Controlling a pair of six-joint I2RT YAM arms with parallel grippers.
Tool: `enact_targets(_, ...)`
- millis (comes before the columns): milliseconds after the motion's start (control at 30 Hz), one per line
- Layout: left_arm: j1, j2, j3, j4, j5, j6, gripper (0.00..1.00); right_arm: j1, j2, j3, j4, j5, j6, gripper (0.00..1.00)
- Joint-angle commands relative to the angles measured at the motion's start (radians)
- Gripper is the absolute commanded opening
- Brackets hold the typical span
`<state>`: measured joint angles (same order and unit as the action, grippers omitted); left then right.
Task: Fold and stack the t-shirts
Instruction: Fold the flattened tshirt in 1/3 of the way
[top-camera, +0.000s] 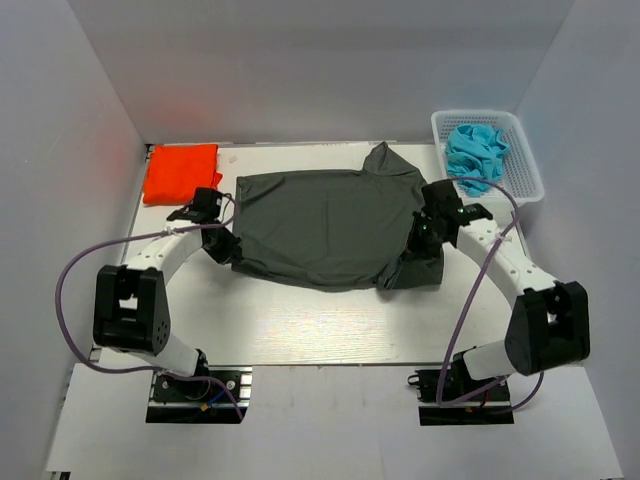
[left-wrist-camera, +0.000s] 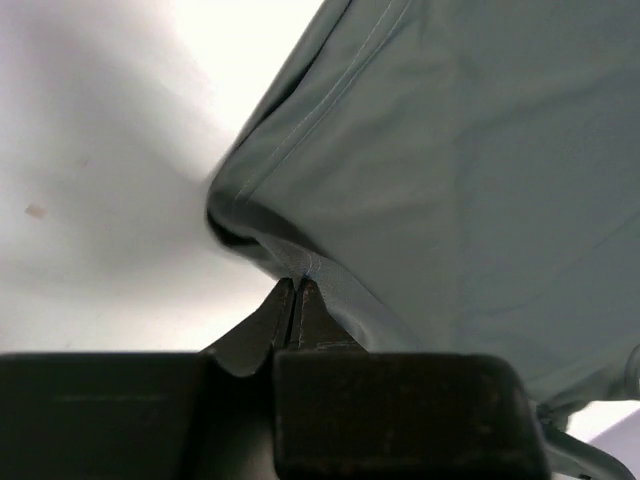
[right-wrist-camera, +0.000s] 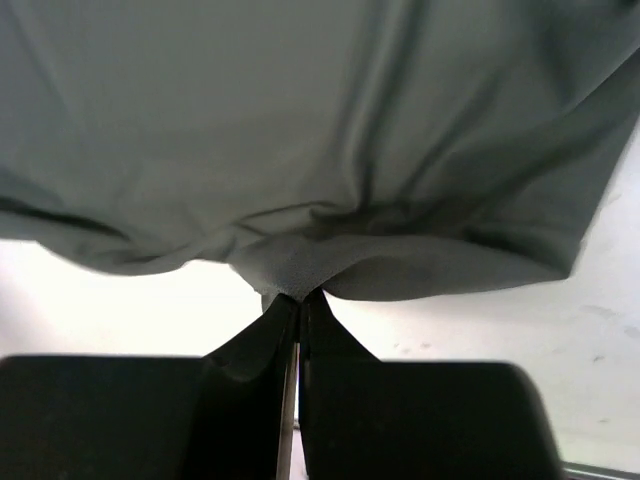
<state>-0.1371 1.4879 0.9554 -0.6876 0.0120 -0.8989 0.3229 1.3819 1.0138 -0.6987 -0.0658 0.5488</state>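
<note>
- Left hand, black fingers pressed together, pinches the stitched hem corner of the dark charcoal-grey cotton t-shirt at its left edge.
- Right hand, likewise clamped tight, grips a puckered fold at the same shirt's right side.
- Smooth and softly creased, that shirt spreads over the middle of the white desk, long axis left to right, hem left, sleeves right.
- Bright orange-red t-shirt, folded into a rectangle, lies at the far left corner.
- White plastic lattice basket holding crumpled light-blue cloth stands far right.

Bright even light; wrist views overexpose the table, left tool blurred.
</note>
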Motion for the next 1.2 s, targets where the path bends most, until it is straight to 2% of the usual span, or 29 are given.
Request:
enact_targets(0,0.025,0.05,0.081,-0.021,0.063,0.005,0.0,-0.037,0.048,0.123,-0.01,0.05,-0.073,0.0)
enact_targets(233,0.08,0.166,0.227,-0.043,0.103,0.017,0.0,-0.087,0.184,0.323,0.034,0.018,-0.145,0.0)
enact_targets(467,0.09,0.313,0.399,-0.03,0.137,0.049,0.0,-0.116,0.354,0.498,0.031,-0.014,-0.246,0.0)
enact_targets(767,0.099,0.431,0.514,-0.029,0.094,0.04,0.0,-0.139,0.577,0.735,0.047,-0.017,-0.34,0.0)
enact_targets(800,0.099,0.442,0.528,-0.02,0.094,0.04,0.06,-0.142,0.613,0.771,0.03,-0.012,-0.339,0.0)
enact_targets(867,0.099,0.486,0.575,-0.05,0.094,0.04,0.3,-0.143,0.663,0.817,0.033,0.024,-0.352,0.02)
enact_targets(900,0.099,0.5,0.592,-0.064,0.083,0.04,0.56,-0.146,0.693,0.831,0.039,0.04,-0.363,0.07)
enact_targets(933,0.099,0.523,0.629,-0.079,0.065,0.04,0.78,-0.151,0.706,0.885,0.038,0.061,-0.381,0.15)
enact_targets(967,0.099,0.523,0.646,-0.107,0.056,0.04,0.9,-0.148,0.745,0.91,0.025,0.113,-0.394,0.37)
enact_targets(1000,0.099,0.523,0.66,-0.118,0.042,0.04,1.0,-0.153,0.755,0.975,0.01,0.083,-0.403,0.47)
enact_targets(1067,0.099,0.509,0.683,-0.127,0.023,0.04,1.0,-0.15,0.755,0.994,-0.015,0.039,-0.431,0.63)
enact_targets(1167,0.088,0.474,0.704,-0.147,-0.026,0.06,1.0,-0.143,0.672,0.916,0.005,-0.028,-0.461,0.66)
